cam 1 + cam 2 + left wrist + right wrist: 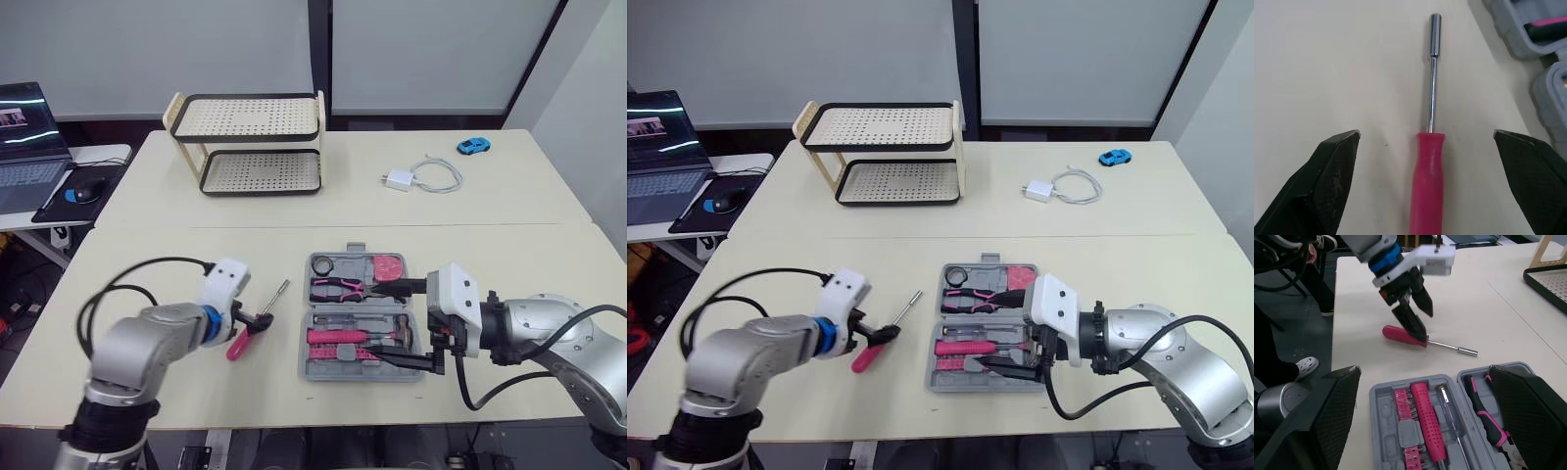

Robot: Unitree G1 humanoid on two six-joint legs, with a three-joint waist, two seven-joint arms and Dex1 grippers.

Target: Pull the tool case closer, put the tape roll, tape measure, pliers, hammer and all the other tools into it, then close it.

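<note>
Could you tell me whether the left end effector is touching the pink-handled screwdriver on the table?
Apart. The left wrist view shows the open left end effector straddling the pink-handled screwdriver, with bare table between each finger and the handle.

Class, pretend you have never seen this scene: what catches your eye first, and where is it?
The open grey case at the front middle of the table, full of pink tools, stands out first. Left of it a pink-handled driver lies on the table, straddled by the open left pincer. The right pincer, open too, reaches over the case from the right.
</note>
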